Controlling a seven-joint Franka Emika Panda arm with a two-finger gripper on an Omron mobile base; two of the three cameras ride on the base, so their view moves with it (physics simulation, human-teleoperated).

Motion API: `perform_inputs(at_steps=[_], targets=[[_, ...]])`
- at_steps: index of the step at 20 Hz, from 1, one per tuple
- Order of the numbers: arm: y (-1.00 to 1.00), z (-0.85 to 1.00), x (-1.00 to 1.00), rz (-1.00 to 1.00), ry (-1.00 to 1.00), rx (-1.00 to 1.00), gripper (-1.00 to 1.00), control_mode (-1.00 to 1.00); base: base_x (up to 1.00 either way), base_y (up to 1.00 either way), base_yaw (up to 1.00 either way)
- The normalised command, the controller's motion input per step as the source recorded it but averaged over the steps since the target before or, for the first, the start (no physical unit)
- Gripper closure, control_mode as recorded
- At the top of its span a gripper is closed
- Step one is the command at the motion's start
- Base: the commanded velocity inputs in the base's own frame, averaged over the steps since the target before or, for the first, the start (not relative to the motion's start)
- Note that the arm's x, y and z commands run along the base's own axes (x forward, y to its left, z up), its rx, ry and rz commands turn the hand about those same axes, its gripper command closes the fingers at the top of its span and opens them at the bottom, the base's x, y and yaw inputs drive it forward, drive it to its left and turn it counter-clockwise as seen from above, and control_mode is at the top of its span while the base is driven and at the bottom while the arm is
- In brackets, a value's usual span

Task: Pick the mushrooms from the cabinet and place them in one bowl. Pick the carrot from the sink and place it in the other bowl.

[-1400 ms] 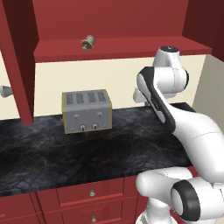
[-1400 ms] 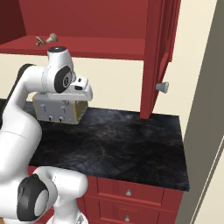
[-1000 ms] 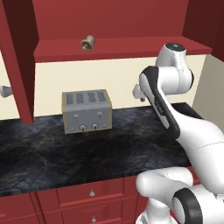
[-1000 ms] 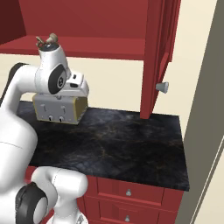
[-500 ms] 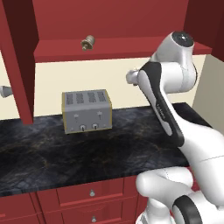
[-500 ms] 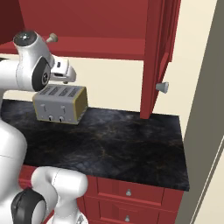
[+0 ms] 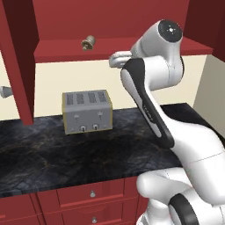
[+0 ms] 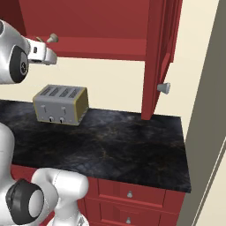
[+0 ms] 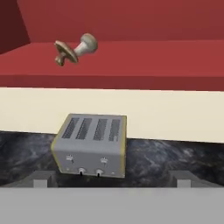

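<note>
The task looks to be at its very start. Two mushrooms lie tipped on their sides on the shelf of the open cabinet (image 7: 114,48), untouched, and nothing has been carried anywhere as far as these views show. The claw (image 9: 111,177) stands wide open and empty, its two tips low at the bottom of the hand view, well below and short of the mushrooms; it faces the shelf edge and the toaster (image 7: 86,110) on the dark desk (image 8: 110,141). From the base views the arm's hand is raised near shelf height, to the side of the mushrooms (apart, not touching). Neither bowl, the sink nor the carrot can be judged from here. Left to do, by my reckoning: grasp the mushrooms, bowl them, then fetch the carrot.
</note>
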Motion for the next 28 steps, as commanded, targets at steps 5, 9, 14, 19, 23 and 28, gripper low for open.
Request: perform_inputs(at_steps=[5, 9, 14, 19, 23, 28], targets=[[0.48, 0.5, 0.19, 0.0, -0.17, 0.01, -1.0, -1.0, 0.0, 0.0, 0.0], [0.53, 0.34, 0.39, 0.0, -0.11, 0.0, -1.0, -1.0, 0.0, 0.0, 0.0], [0.23, 0.06, 0.58, 0.0, 0.0, 0.0, -1.0, -1.0, 0.0, 0.0, 0.0], [0.04, 0.0, 0.59, 0.01, 0.06, 0.0, -1.0, -1.0, 0.0, 0.0, 0.0], [0.32, -0.01, 0.7, 0.0, 0.04, -0.03, -1.0, -1.0, 0.0, 0.0, 0.0], [0.33, -0.08, 0.56, 0.0, 0.02, -0.04, -1.0, -1.0, 0.0, 0.0, 0.0]])
